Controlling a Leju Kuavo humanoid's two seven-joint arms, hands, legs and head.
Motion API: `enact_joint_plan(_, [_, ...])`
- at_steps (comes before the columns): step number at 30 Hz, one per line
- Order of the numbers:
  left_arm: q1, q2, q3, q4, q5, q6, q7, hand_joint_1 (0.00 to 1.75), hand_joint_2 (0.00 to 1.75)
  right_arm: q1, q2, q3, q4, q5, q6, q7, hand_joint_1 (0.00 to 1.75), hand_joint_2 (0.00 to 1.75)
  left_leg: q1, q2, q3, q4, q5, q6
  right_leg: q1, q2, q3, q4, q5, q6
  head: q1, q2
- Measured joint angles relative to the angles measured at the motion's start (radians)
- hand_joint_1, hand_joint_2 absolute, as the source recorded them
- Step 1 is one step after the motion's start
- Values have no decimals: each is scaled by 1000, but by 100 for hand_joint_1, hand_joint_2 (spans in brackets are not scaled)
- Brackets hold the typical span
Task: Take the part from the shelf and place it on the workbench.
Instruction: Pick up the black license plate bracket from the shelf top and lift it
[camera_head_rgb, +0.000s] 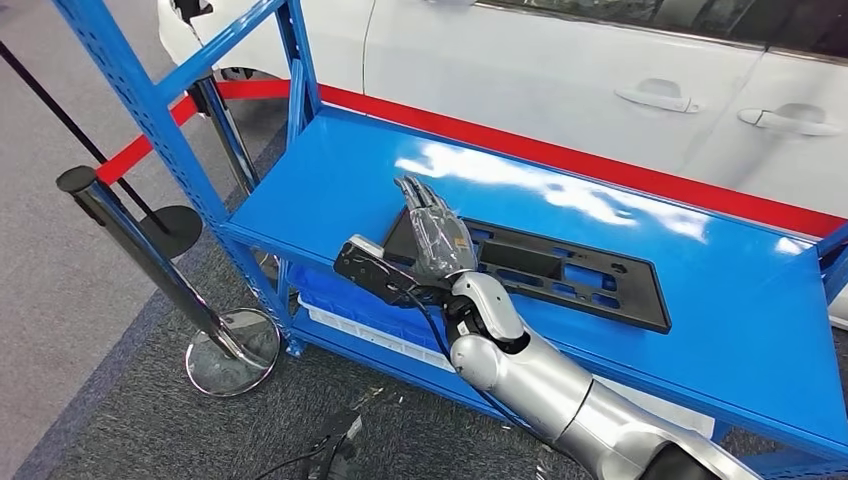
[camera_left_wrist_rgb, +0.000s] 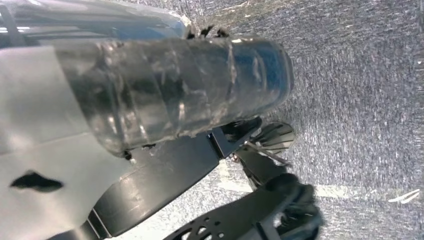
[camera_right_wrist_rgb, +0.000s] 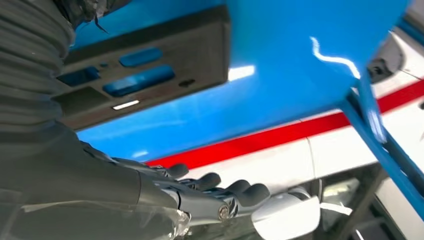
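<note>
Head view: right hand (camera_head_rgb: 432, 230) over left end of black part (camera_head_rgb: 560, 272) on blue shelf (camera_head_rgb: 330, 190), fingers straight, holding nothing. Right wrist view: fingers (camera_right_wrist_rgb: 220, 186) clear of part (camera_right_wrist_rgb: 150, 60). Left hand (camera_left_wrist_rgb: 165, 85) grip: cannot tell.

The right arm (camera_head_rgb: 560, 390) is coming in from the lower right of the head view — silver and bent at the wrist — and reaching toward the centre of the frame. The right hand (camera_head_rgb: 436, 232) is sitting at the picture's middle, its fingers (camera_head_rgb: 418, 192) lying straight, close together, pointing toward the upper left. In the right wrist view the same fingers are stretching along the lower centre — holding nothing.
</note>
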Motion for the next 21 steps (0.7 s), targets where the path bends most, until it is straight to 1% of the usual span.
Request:
enact_joint_plan(1, [0, 0, 0, 0, 0, 0, 0, 0, 0, 0, 0, 3, 9, 0, 0, 0, 0, 175, -1, 0, 1, 0, 0, 1, 0, 0, -8, 9, 7, -1, 0, 0])
enact_joint_plan(2, [0, 0, 0, 0, 0, 0, 1, 0, 0, 0, 1, 4, 15, 0, 0, 0, 0, 175, -1, -1, 1, 0, -1, 1, 0, 0, -9, 5, 15, -2, 0, 0])
enact_joint_plan(4, [0, 0, 0, 0, 0, 0, 1, 0, 0, -1, 1, 5, 17, 0, 0, 1, 0, 175, -1, -1, 2, 0, -1, 1, 0, 0, -5, -7, 25, -3, 0, 0])
enact_joint_plan(5, [0, 0, 0, 0, 0, 0, 1, 0, 0, -1, 1, 6, 19, 1, 0, 1, 0, 175, -1, -2, 2, 0, -1, 1, 0, 0, 2, -24, 36, -4, 0, 0])
enact_joint_plan(6, [0, 0, 0, 0, 0, 0, 1, 0, 0, -2, 1, 8, 22, 1, 0, 1, 0, 175, -1, -2, 4, 0, -2, 0, 1, 0, 14, -52, 53, -6, 0, 0])
enact_joint_plan(7, [-1, -1, -1, 0, -1, 0, 1, 0, 0, -7, 4, 11, 32, -2, 5, 0, 0, 175, -3, -2, 4, 0, -3, -4, 4, 0, 43, -119, 81, -11, 0, 0])
enact_joint_plan(8, [-2, -2, -2, 0, -3, -2, 2, 0, 0, -12, 8, 15, 48, -4, 14, 1, 0, 175, -3, -2, 5, -2, -2, -10, 8, 2, 72, -187, 109, -17, -1, 0])
enact_joint_plan(10, [-4, -4, -6, 0, -9, -5, 5, 0, 0, -24, 18, 25, 86, 13, 29, 9, 0, 175, -5, -1, 4, -2, -6, -27, 11, 3, 118, -292, 145, -31, -1, 0])
enact_joint_plan(11, [-5, -4, -8, 0, -13, -7, 7, 0, 0, -28, 21, 28, 102, 33, 31, 17, 0, 175, -4, 0, -1, 9, -16, -34, 9, 4, 121, -298, 148, -36, -3, 0])
enact_joint_plan(12, [-6, -4, -8, 0, -16, -9, 9, 0, 0, -34, 24, 32, 116, 58, 30, 25, 0, 175, -3, 1, -14, 39, -36, -39, 6, 3, 124, -303, 151, -41, -5, 0])
enact_joint_plan(13, [-6, -4, -9, 0, -19, -11, 10, 0, 0, -40, 26, 36, 132, 82, 29, 34, 0, 175, -2, 2, -36, 89, -65, -43, 5, 3, 126, -304, 152, -43, -6, 0])
enact_joint_plan(14, [-7, -4, -9, 0, -21, -14, 12, 0, 0, -44, 27, 40, 147, 102, 31, 41, 0, 175, -2, 3, -64, 151, -94, -46, 5, 2, 126, -304, 151, -45, -8, 0])
enact_joint_plan(15, [-7, -4, -9, 0, -22, -16, 14, 0, 0, -45, 27, 43, 163, 118, 34, 50, 0, 175, -2, 3, -92, 210, -115, -49, 6, 2, 126, -304, 151, -46, -8, 0])
enact_joint_plan(16, [-6, -4, -10, 0, -23, -18, 15, 0, 0, -45, 27, 46, 179, 132, 39, 57, 0, 175, -1, 3, -110, 245, -120, -50, 7, 1, 126, -302, 150, -47, -8, 0])
enact_joint_plan(17, [-5, -4, -10, 0, -24, -18, 16, 0, 0, -45, 26, 49, 194, 140, 45, 64, 0, 175, -1, 3, -111, 246, -107, -51, 7, 2, 126, -301, 149, -47, -8, 0])
enact_joint_plan(18, [-5, -4, -10, 0, -25, -18, 17, 0, 0, -45, 26, 50, 208, 146, 50, 69, 0, 175, -1, 3, -94, 210, -79, -50, 7, 3, 126, -298, 148, -48, -8, 0])
enact_joint_plan(19, [-5, -3, -10, 0, -26, -18, 17, 0, 0, -46, 25, 51, 220, 148, 56, 72, 0, 175, -1, 3, -65, 148, -43, -47, 7, 4, 126, -295, 145, -47, -8, 0])
enact_joint_plan(20, [-6, -3, -10, 0, -27, -18, 17, 0, 0, -46, 25, 51, 229, 149, 63, 74, 0, 175, -1, 3, -36, 88, -20, -44, 7, 5, 126, -293, 143, -45, -8, 0])
enact_joint_plan(21, [-7, -2, -10, 0, -28, -18, 18, 0, 0, -47, 24, 51, 237, 147, 69, 74, 0, 175, -3, 2, -12, 39, -6, -41, 8, 6, 124, -291, 141, -43, -8, 0])
